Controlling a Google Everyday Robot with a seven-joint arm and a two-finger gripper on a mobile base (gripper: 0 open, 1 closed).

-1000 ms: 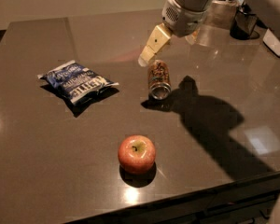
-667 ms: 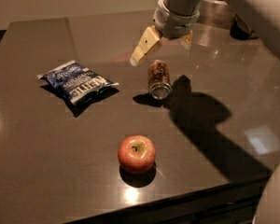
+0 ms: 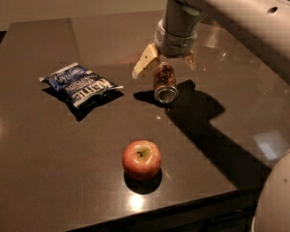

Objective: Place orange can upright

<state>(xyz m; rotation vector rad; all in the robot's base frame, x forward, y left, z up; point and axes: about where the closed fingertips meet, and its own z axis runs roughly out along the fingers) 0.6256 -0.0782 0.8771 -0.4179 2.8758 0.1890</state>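
A dark brown, glossy bench (image 3: 34, 168) fills most of the view; its near edge runs along the bottom and its far left corner shows near the top left. At the left lies a crumpled blue and white foil snack bag (image 3: 79, 85), flat on the bench, its lettering too blurred to read. Nearer the front edge, right of the bag and well apart from it, a round red-orange apple (image 3: 141, 158) sits with its stem dimple up and a dark shadow under it.

Behind the apple, near the middle of the bench, the small slim orange can (image 3: 165, 81) with dark scribbly markings lies on its side. Its shiny silver end faces the camera, while its far end shows just clear of the gripper. The grey gripper (image 3: 167, 62) hangs just above that far end. Its cream-coloured fingers (image 3: 144, 62) are spread wide, one on each side of the can and wider than its body, with nothing clamped between them. Whether either fingertip touches the can cannot be told.

To the right, the arm's heavy black shadow (image 3: 198, 115) stretches across the bench to the front edge. The pale grey arm (image 3: 241, 21) runs off the upper right, and a rounded pale robot part (image 3: 280, 197) is cut off at the bottom right corner.
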